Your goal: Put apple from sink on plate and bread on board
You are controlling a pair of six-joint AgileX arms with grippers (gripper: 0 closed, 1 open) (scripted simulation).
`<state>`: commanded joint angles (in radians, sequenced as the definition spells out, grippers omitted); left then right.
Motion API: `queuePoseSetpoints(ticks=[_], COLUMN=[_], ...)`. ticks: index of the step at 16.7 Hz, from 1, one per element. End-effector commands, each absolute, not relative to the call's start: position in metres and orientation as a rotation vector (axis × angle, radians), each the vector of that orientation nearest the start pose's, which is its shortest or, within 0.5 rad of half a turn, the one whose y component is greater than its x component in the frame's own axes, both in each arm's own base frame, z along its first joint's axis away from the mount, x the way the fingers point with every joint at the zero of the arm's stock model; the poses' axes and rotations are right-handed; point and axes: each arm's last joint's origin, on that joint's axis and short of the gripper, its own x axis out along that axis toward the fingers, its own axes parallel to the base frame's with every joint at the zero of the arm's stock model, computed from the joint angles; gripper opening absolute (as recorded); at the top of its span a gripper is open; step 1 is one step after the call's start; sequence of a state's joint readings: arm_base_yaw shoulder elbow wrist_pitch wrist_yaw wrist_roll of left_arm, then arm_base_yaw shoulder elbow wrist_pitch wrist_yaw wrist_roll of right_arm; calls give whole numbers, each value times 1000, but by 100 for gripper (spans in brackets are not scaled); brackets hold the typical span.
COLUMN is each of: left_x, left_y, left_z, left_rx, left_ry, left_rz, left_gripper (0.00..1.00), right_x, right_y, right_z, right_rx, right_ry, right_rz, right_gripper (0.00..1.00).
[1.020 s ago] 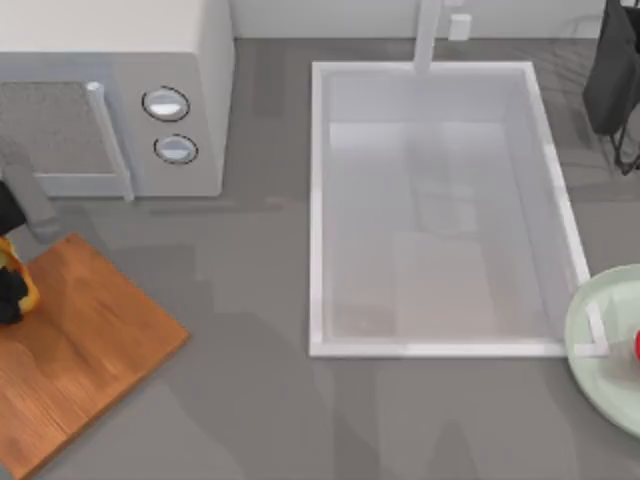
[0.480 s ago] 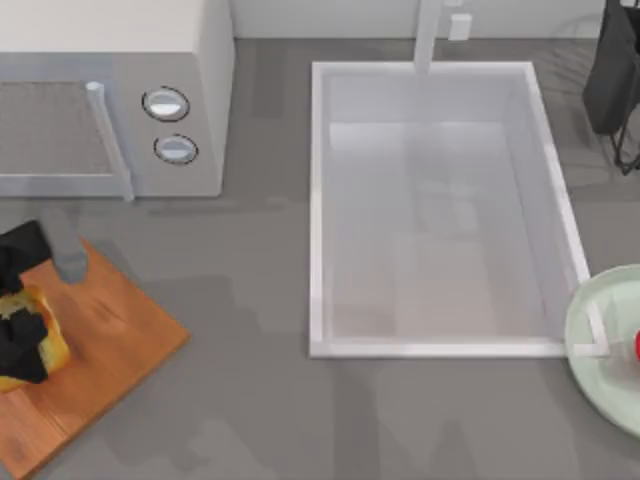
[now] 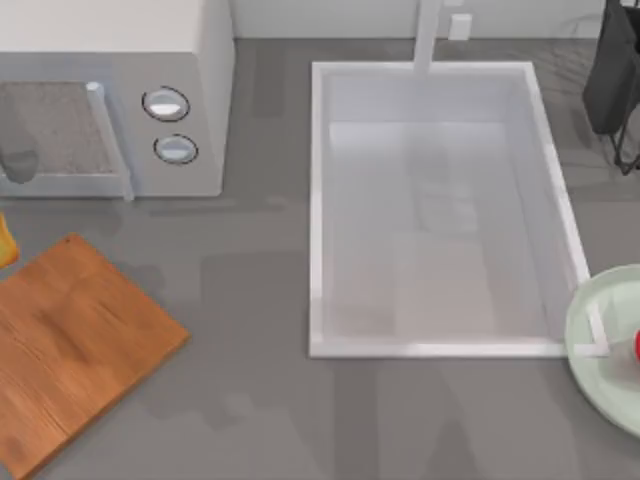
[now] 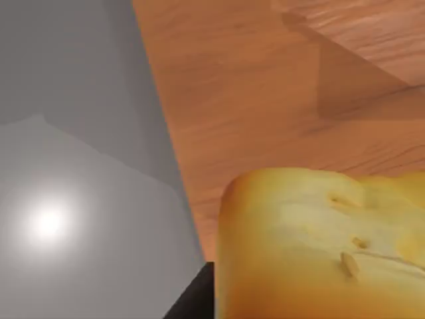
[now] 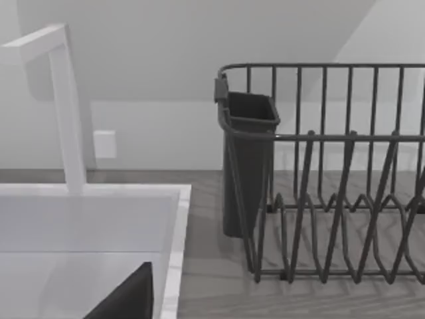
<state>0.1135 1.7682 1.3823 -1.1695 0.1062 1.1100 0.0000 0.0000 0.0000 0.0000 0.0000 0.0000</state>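
Note:
The golden bread [image 4: 319, 246] hangs close under my left gripper [image 4: 196, 299], which is shut on it above the left edge of the wooden board [image 4: 265, 100]. In the top view only a sliver of the bread [image 3: 4, 240] shows at the left border, just beyond the board [image 3: 75, 345]. The white sink [image 3: 435, 210] lies in the middle with nothing in its basin. A red sliver of the apple [image 3: 637, 345] rests on the mint-green plate [image 3: 598, 350] at the right border. My right gripper [image 5: 126, 299] is out of the top view, facing the sink's far right corner.
A microwave [image 3: 120, 90] with two knobs stands at the back left, close behind the board. A dark wire dish rack [image 3: 615, 80] stands at the back right. The white faucet post [image 3: 428, 35] rises at the sink's far side.
The bread and my left gripper were over the board half a second ago. Both have moved up and left, and the board's surface is bare. The right side is unchanged.

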Motion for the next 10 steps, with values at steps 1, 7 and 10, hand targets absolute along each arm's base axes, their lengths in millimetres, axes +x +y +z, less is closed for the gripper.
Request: queuePoseSetpoints(ticks=[1, 7, 10], left_x=[330, 334, 331], left_y=[41, 44, 45], left_z=[228, 230, 226], left_rx=[705, 709, 687], left_ry=[1348, 1343, 1387], left_rz=[-799, -780, -756], left_gripper=[0, 0, 0], right_x=[106, 106, 106], right_y=[-1, -1, -1], right_z=[160, 160, 160], right_rx=[0, 0, 0], right_ry=[0, 0, 0], right_rz=[0, 0, 0], right_gripper=[100, 100, 100])
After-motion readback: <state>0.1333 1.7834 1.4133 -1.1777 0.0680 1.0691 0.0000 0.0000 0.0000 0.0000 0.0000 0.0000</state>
